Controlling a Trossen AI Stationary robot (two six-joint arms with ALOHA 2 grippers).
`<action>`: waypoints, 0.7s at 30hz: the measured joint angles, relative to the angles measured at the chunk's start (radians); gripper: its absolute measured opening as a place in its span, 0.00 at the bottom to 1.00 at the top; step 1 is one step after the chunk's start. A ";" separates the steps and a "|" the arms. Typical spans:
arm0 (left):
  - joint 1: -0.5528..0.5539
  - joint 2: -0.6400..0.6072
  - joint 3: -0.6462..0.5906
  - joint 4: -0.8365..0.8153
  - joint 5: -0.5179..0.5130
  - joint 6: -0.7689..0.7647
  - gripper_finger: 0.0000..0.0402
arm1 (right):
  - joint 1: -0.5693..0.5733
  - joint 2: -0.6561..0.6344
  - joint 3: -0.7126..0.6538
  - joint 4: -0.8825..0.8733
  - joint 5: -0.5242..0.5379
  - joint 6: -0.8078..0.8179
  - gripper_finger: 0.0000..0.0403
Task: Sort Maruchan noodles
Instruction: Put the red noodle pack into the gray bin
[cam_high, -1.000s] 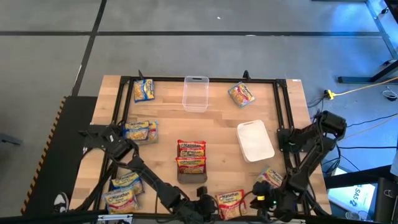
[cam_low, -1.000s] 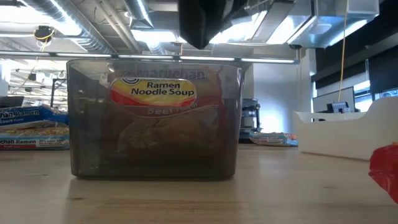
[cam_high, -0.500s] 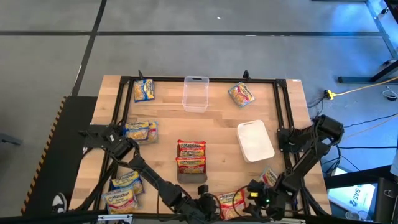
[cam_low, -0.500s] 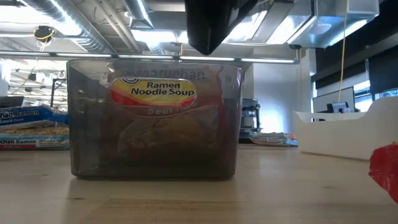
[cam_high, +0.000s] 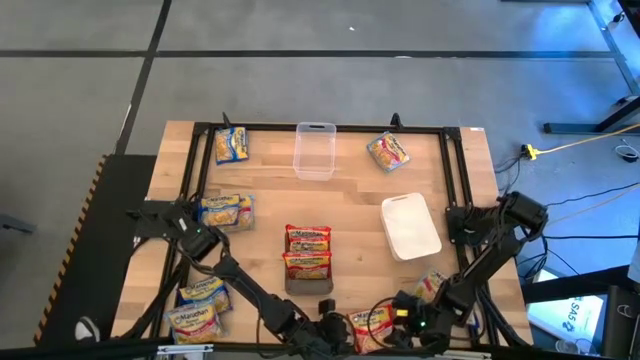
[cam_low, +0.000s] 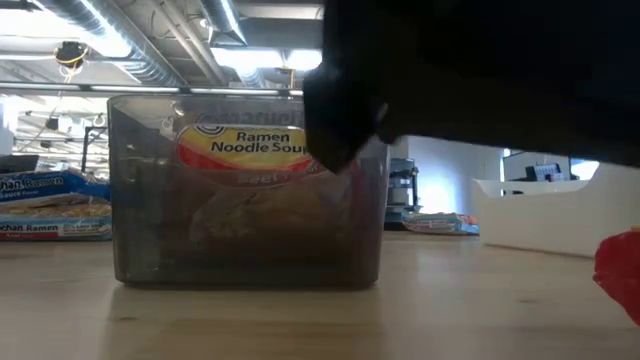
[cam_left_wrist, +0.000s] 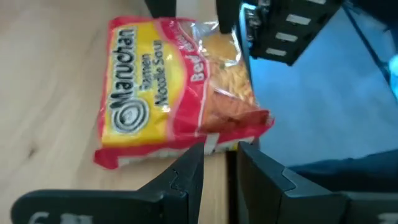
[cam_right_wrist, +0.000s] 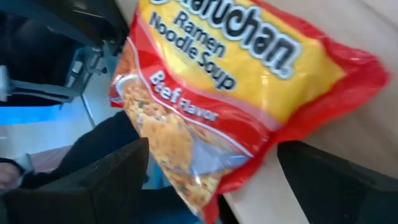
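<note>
At the bench's (cam_high: 360, 225) near edge the red beef packet (cam_high: 372, 326) lies overhanging, its long axis across the right gripper (cam_right_wrist: 205, 186), whose wide-open fingers straddle one end without holding it, while the left gripper (cam_left_wrist: 217, 165), nearly closed and empty, points at its side.

From overhead I get even, bright light on the bench (cam_high: 350, 190), with only faint shadows under the arms. At bench height the ceiling strip lights (cam_low: 255, 60) flare white, and a black, unfocused arm blocks the upper right. My right claw (cam_right_wrist: 205, 186) shows its fingers soft and dark, while glare streaks the beef packet (cam_right_wrist: 249, 93) just ahead of it
</note>
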 joint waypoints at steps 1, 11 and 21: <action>0.001 0.004 0.001 0.006 0.017 -0.007 0.22 | 0.000 0.006 0.000 0.015 0.006 0.000 0.89; 0.024 0.019 0.003 0.008 0.046 -0.023 0.22 | -0.002 0.030 0.001 0.082 0.068 -0.004 0.89; 0.040 0.020 0.002 0.005 0.084 -0.017 0.22 | -0.005 0.033 -0.002 0.122 0.325 -0.096 0.89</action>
